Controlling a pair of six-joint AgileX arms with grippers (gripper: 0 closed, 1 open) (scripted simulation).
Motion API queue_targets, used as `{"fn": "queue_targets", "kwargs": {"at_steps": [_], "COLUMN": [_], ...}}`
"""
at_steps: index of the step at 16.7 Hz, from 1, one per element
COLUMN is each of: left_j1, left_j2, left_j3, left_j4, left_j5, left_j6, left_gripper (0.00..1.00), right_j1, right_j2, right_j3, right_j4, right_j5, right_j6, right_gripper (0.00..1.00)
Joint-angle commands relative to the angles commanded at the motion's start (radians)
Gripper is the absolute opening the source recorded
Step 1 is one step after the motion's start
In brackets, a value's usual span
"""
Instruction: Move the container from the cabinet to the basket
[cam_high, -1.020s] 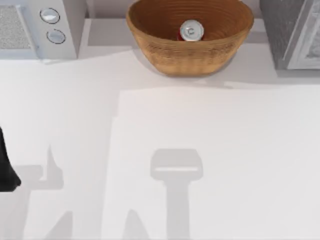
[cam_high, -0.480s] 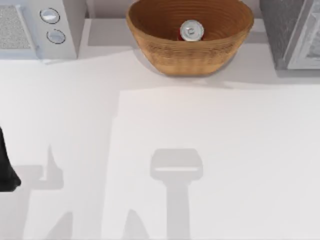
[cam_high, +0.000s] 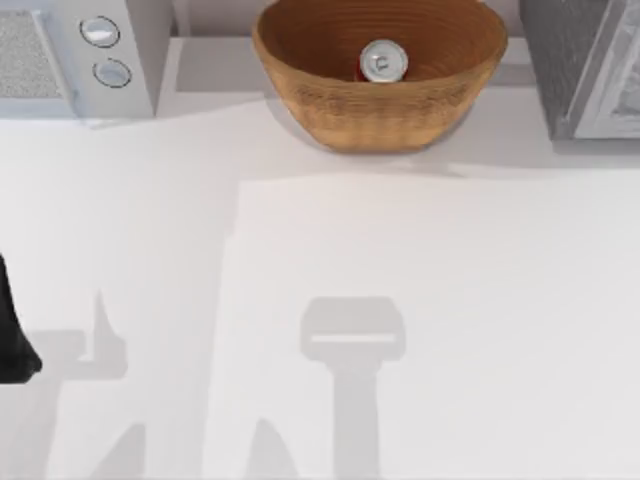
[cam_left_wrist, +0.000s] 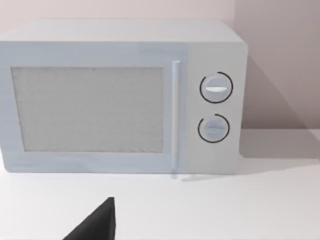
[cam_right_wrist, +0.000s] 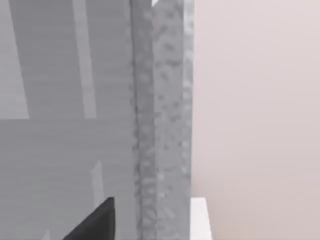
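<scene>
The container (cam_high: 383, 62), a small can with a shiny silver top and a sliver of red side, stands inside the basket (cam_high: 330, 100), a wide wicker bowl at the back middle of the table. Nothing is holding it. The grey cabinet (cam_high: 575, 70) stands at the back right, and its speckled edge (cam_right_wrist: 162, 125) is close in the right wrist view. My left arm (cam_high: 12, 335) is parked at the table's left edge. A dark tip of my left gripper (cam_left_wrist: 95, 225) faces the microwave. A dark tip of my right gripper (cam_right_wrist: 95, 222) sits in front of the cabinet.
A white microwave (cam_high: 85, 55) with two round knobs stands at the back left, and its door (cam_left_wrist: 90, 110) shows in the left wrist view. The white tabletop (cam_high: 400, 300) carries only arm shadows across its middle and front.
The container has not moved inside the basket, with the same sliver of its red side showing. The arms have not moved.
</scene>
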Motion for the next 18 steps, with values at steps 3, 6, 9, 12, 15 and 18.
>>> {"fn": "queue_targets", "kwargs": {"at_steps": [3,6,9,12,15,18], "left_j1": [0.000,0.000,0.000,0.000,0.000,0.000], "left_j2": [0.000,0.000,0.000,0.000,0.000,0.000], "left_j3": [0.000,0.000,0.000,0.000,0.000,0.000], "left_j4": [0.000,0.000,0.000,0.000,0.000,0.000], "left_j5": [0.000,0.000,0.000,0.000,0.000,0.000], "left_j6": [0.000,0.000,0.000,0.000,0.000,0.000], "left_gripper": [1.00,1.00,1.00,1.00,1.00,1.00], "right_j1": [-0.005,-0.005,0.000,0.006,0.011,0.011], "right_j2": [-0.033,-0.073,-0.116,-0.151,-0.168,-0.168], "right_j3": [0.241,0.478,0.680,0.825,0.886,0.887], "right_j4": [-0.290,-0.578,-0.821,-0.980,-1.044,-1.045], "right_j5": [-0.006,-0.007,-0.003,0.003,0.007,0.007], "right_j6": [0.000,0.000,0.000,0.000,0.000,0.000], "right_gripper": [1.00,1.00,1.00,1.00,1.00,1.00]}}
